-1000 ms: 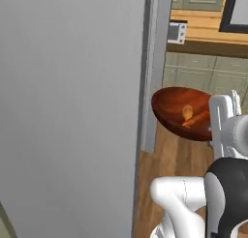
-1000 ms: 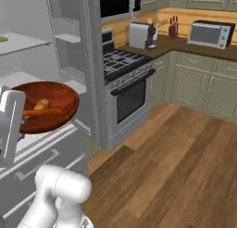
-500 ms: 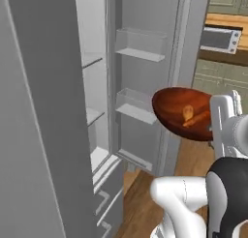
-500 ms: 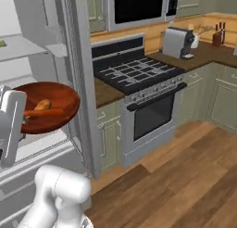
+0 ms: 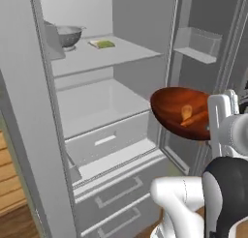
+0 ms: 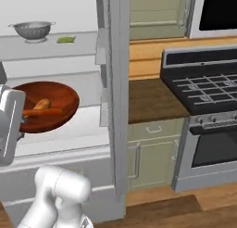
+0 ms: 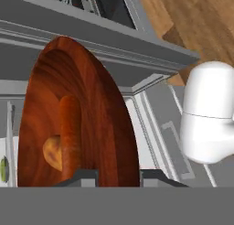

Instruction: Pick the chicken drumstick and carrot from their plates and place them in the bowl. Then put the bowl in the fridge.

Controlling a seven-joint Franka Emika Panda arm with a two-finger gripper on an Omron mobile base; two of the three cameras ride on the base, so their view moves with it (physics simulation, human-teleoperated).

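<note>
The fridge (image 5: 111,111) stands open, its white inside cut by pale glass shelves and grey drawers with long handles. At 11 o'clock in the left base view a steel colander (image 5: 69,35) sits on the top shelf, with a small flat green item (image 5: 102,44) just beside it at its 3 o'clock. The door shelves (image 5: 196,43) hang at 1 o'clock.

In the right base view, past the fridge's grey side wall, a dark wooden bench (image 6: 152,99) tops pale green cabinets (image 6: 150,153), and a black gas stove (image 6: 203,88) fills 3 o'clock. Plank floor (image 6: 185,211) runs along the bottom.

The bowl (image 5: 183,113) is glossy, reddish-brown, wide and shallow, with visible grain. It hangs in the air before the open fridge, level with the middle shelf. Inside lie the golden-brown drumstick (image 5: 186,110) and the orange carrot (image 5: 194,119), touching each other.

The white arm rises bent at the elbow, the hand upright by the bowl's near edge. The claw (image 7: 118,174) is clenched on the bowl's rim, one dark tip on either side.
</note>
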